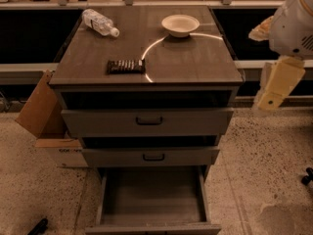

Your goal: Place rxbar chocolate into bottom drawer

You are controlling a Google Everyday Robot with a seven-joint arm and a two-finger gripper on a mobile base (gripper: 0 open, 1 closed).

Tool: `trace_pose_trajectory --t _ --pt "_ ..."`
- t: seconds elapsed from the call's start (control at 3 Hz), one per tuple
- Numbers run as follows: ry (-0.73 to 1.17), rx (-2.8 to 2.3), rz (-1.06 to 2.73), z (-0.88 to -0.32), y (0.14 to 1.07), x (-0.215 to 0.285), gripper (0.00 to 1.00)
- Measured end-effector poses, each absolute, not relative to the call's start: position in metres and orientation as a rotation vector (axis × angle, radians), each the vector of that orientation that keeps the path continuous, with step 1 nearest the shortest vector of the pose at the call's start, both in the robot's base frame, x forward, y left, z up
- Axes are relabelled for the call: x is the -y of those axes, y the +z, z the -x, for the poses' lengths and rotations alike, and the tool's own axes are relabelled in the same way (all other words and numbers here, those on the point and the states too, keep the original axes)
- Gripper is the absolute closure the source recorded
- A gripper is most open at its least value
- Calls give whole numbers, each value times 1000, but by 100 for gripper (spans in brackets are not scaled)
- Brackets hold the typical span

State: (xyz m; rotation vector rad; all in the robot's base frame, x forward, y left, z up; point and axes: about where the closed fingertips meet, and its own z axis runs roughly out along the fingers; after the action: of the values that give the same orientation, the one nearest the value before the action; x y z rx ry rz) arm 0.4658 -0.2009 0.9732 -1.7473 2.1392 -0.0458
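Presently on the worktop: one chocolate bar, dark wrapper, lying flat near the front left edge. One clear bottle on its side, back left. One pale bowl, upright, back, right of centre. Below: bottom drawer pulled out, grey floor showing. Gripper: hanging right of the cabinet, well apart from the bar; spread wide. Cardboard box, floor, left.
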Motion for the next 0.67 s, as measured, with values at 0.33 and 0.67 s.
trace_pose_trajectory --t 0.33,0.67 --pt "60 -1982 1782 -521 965 167 0" --pt "60 -1982 1782 -521 965 167 0"
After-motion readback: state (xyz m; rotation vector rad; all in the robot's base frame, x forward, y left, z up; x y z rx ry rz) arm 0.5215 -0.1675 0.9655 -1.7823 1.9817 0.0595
